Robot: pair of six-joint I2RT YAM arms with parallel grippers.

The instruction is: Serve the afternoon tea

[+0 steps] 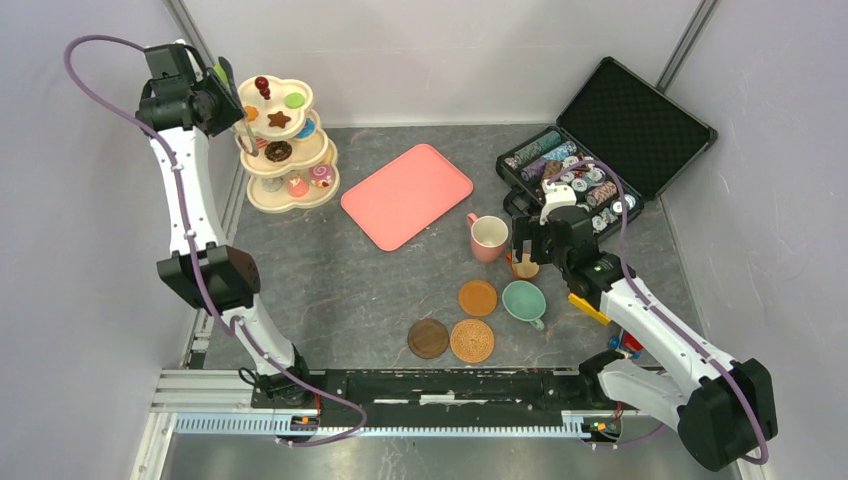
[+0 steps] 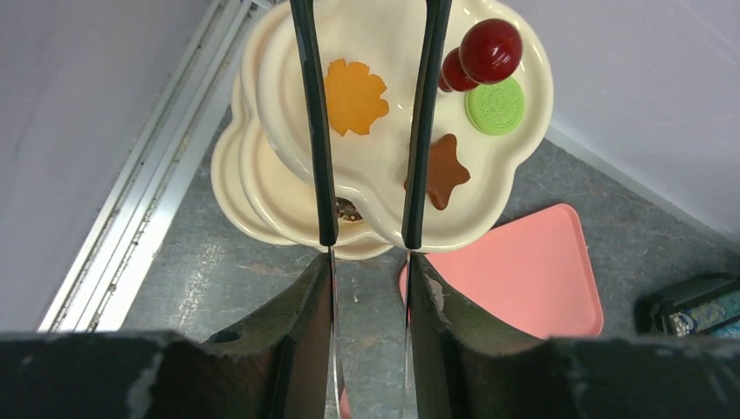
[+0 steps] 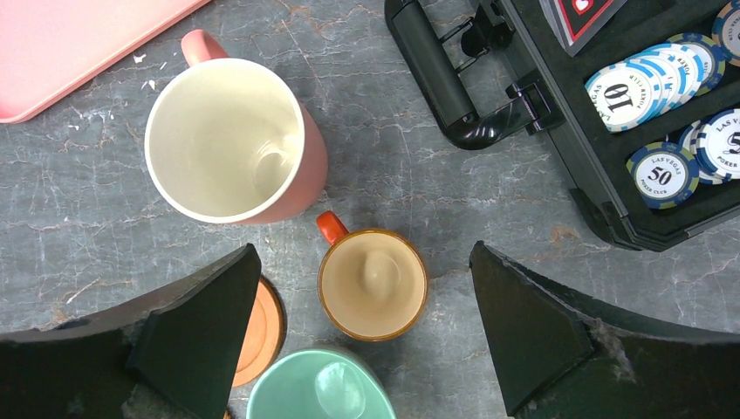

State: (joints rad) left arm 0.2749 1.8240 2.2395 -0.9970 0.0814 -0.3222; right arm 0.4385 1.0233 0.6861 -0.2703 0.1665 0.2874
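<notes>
Right claw [image 3: 364, 251] — wide — over glossy brown cup [image 3: 373, 284]

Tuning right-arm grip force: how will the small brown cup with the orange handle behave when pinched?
The small brown glazed cup looks rigid and probably light. Its glossy wall may be slippery. Standing upright, it shouldn't roll, though a push could knock it into the pink mug close by.

I see a cream stand [image 2: 366, 166] with a red knob [image 2: 490, 50], an orange flower cake [image 2: 353, 96], a green round cake [image 2: 495, 106] and a brown star cake [image 2: 443, 171]. There is a pink cup [image 3: 229, 144], a brown cup [image 3: 373, 284] and a teal cup [image 3: 316, 388] on the grey bench [image 3: 87, 218] with pale lines.
</notes>
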